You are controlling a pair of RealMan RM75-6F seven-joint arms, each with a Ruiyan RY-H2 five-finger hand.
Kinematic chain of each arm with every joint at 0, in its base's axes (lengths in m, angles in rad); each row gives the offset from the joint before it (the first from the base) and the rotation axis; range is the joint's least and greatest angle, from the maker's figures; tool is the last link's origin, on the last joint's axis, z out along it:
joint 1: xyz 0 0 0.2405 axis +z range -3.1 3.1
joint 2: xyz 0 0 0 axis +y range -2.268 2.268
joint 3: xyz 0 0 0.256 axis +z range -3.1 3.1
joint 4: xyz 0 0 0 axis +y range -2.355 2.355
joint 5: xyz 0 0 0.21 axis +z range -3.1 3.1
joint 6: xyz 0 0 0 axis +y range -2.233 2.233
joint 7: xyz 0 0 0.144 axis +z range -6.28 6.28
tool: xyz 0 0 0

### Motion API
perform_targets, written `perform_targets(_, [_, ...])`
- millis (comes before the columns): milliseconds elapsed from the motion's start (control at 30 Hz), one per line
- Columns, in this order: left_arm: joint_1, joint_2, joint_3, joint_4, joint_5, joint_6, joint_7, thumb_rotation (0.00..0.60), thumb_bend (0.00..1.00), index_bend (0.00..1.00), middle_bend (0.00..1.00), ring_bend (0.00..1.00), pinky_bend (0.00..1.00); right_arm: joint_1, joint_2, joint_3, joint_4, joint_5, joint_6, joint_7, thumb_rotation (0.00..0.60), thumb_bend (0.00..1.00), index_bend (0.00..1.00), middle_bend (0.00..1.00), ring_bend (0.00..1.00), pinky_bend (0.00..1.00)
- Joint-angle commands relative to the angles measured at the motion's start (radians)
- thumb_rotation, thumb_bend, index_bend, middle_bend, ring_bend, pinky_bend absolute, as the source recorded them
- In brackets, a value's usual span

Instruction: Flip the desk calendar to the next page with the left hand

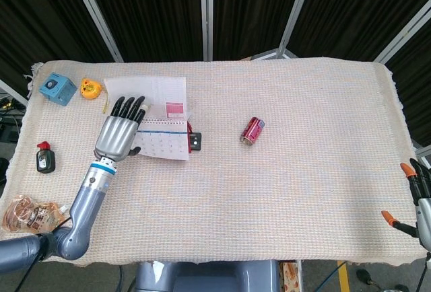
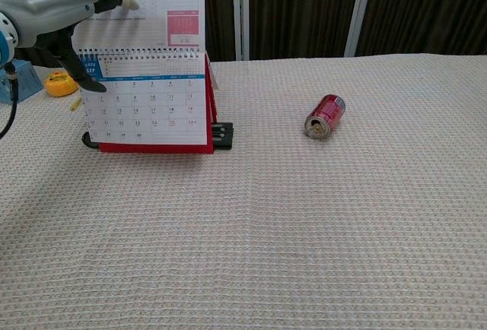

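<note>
The red-based desk calendar (image 1: 167,142) (image 2: 148,109) stands at the left of the table, facing me. Its top page (image 1: 153,93) (image 2: 148,3) is lifted on the spiral and stands upright above the ring binding, uncovering the following month's grid. My left hand (image 1: 120,134) (image 2: 49,12) is at the calendar's left edge with its fingers stretched out flat against the raised page; the thumb hangs down beside the front sheet. My right hand (image 1: 419,201) rests off the table's near right corner with its fingers spread, holding nothing.
A red can (image 1: 252,130) (image 2: 325,115) lies on its side right of the calendar. A black clip (image 1: 195,141) sits at the calendar's right foot. A blue cube (image 1: 56,88), yellow tape measure (image 1: 91,87), small black bottle (image 1: 44,157) and snack bag (image 1: 27,214) line the left edge.
</note>
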Motion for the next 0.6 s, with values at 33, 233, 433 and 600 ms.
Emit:
perform_targets(33, [-0.043, 0.027, -0.022, 0.045, -0.083, -0.084, 0.003, 0.6, 0.0, 0.0, 0.0, 0.0, 0.0, 0.0, -0.002, 0.003, 0.004, 0.007, -0.002, -0.002, 0.6, 0.07, 0.0, 0.0, 0.0, 0.0])
perform_targets(233, [-0.102, 0.037, -0.018, 0.131, -0.198, -0.225, -0.013, 0.6, 0.0, 0.0, 0.0, 0.0, 0.0, 0.005, -0.011, 0.01, 0.019, 0.024, -0.014, -0.014, 0.6, 0.07, 0.0, 0.0, 0.0, 0.0])
perform_targets(433, [-0.143, 0.026, 0.008, 0.193, -0.29, -0.323, -0.025, 0.6, 0.0, 0.0, 0.0, 0.01, 0.07, 0.009, -0.02, 0.014, 0.033, 0.043, -0.031, -0.021, 0.6, 0.07, 0.0, 0.0, 0.0, 0.0])
perform_targets(600, [-0.159, 0.032, 0.029, 0.208, -0.306, -0.347, -0.048, 0.6, 0.0, 0.0, 0.0, 0.07, 0.13, 0.007, -0.022, 0.014, 0.033, 0.038, -0.023, -0.022, 0.6, 0.07, 0.0, 0.0, 0.0, 0.0])
